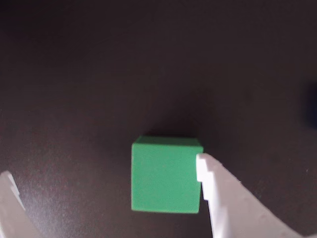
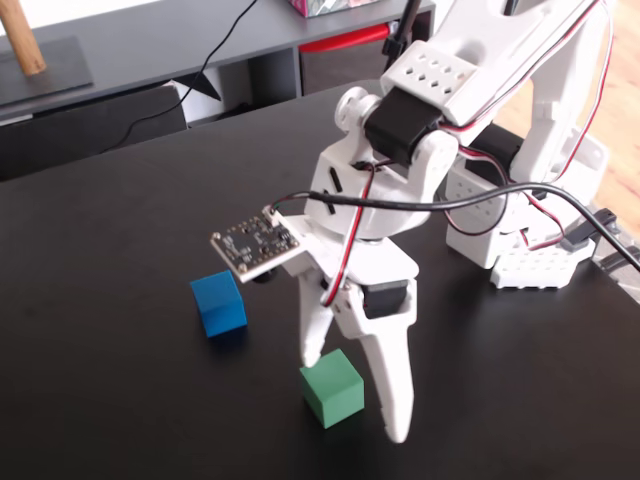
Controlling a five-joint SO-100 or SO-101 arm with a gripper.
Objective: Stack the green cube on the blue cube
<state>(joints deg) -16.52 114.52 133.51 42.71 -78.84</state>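
Green and matte, the green cube (image 2: pixel 332 387) sat flat on the black table (image 2: pixel 120 330), near the front edge in the fixed view and between the two white fingers of the gripper (image 2: pixel 355 396). The jaws were spread wide and held nothing. In the wrist view the green cube (image 1: pixel 166 174) lay between the fingers but off centre: the right finger (image 1: pixel 233 198) had its tip touching, or all but touching, the cube's right face, while the left finger (image 1: pixel 10 208) stood well apart at the picture's corner. In my judgement a clean grip called for closing the left finger across that gap, or a small shift to the right first. The blue cube (image 2: pixel 218 303) stood up and to the left of the green one in the fixed view, near but apart, its top bare.
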